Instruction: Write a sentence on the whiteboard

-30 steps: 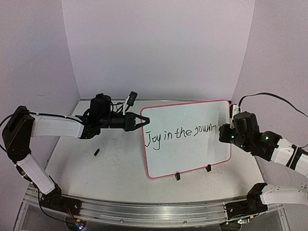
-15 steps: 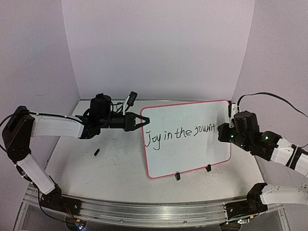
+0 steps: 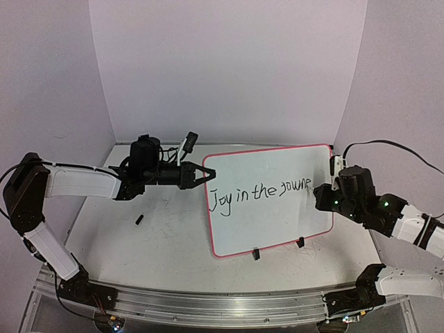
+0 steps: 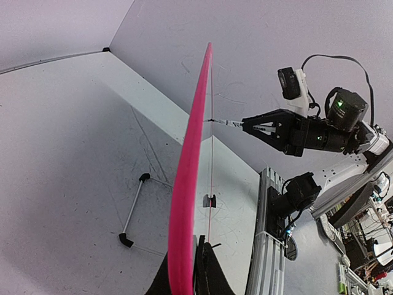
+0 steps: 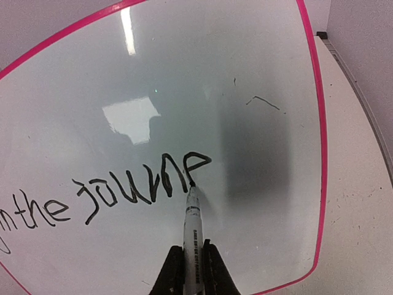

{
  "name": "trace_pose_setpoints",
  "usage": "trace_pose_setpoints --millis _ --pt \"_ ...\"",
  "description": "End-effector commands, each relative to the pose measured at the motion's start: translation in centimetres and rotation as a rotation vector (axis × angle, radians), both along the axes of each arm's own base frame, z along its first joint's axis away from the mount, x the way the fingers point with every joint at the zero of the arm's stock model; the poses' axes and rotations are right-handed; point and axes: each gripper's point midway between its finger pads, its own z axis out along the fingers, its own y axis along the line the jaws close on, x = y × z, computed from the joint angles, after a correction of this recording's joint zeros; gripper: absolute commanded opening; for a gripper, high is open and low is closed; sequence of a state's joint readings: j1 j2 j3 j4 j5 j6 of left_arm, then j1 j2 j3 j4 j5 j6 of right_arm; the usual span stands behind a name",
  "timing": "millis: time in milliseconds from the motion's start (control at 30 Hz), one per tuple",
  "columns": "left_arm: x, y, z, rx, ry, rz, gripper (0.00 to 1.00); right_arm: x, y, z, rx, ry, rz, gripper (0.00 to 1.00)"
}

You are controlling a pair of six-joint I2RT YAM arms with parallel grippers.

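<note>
- On the pale, scribble-marked grey surface (image 3: 166,250), right of centre, stands a large white rectangular whiteboard (image 3: 270,229) with a thin pink-red border and rounded corners. It rests on its long lower edge and faces the arms.
- Two small black clips (image 3: 256,254) sit on that lower edge, touching the surface.
- Black handwriting (image 3: 267,192) runs across the middle of the whiteboard and reads "Joy in the journe".
- The left pincer (image 3: 208,173) is clamped on the whiteboard's left edge, near its upper corner.
- The right pincer (image 5: 193,264) is closed on a slim white marker (image 5: 192,227) with small dark print on its barrel, too small to read.
- The marker's black tip touches the whiteboard at the foot of the final "e".
- A small black object (image 3: 139,220) lies on the surface, well apart from the whiteboard on its left.
</note>
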State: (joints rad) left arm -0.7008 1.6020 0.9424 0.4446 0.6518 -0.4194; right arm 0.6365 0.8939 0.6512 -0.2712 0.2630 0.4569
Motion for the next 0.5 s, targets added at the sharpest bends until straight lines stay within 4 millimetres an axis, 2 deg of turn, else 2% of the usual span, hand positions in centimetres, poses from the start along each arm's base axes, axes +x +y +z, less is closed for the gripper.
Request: trace_pose_setpoints --millis 0,133,200,367,400,467 --pt "1.3 1.0 -4.5 0.149 0.002 0.097 0.0 -0.4 -0.6 -0.9 -0.001 0.024 -0.027 0.0" --pt "1.3 0.9 -4.3 0.146 0.0 0.096 0.0 -0.1 -1.3 -0.7 -0.026 0.01 -0.064 0.0" --pt "1.3 0.9 -4.2 0.144 0.0 0.096 0.0 0.4 -1.6 0.3 -0.028 -0.018 -0.089 0.0" --pt "1.2 1.0 -3.9 0.139 -0.002 0.096 0.0 0.6 -1.9 4.4 -0.001 -0.122 -0.096 0.0" --pt "1.2 1.0 -3.9 0.139 -0.004 0.097 0.0 0.5 -1.8 4.8 0.007 -0.131 -0.082 0.0" --pt "1.2 1.1 -3.9 0.141 -0.006 0.101 0.0 0.2 -1.7 4.4 0.001 -0.117 -0.068 0.0"
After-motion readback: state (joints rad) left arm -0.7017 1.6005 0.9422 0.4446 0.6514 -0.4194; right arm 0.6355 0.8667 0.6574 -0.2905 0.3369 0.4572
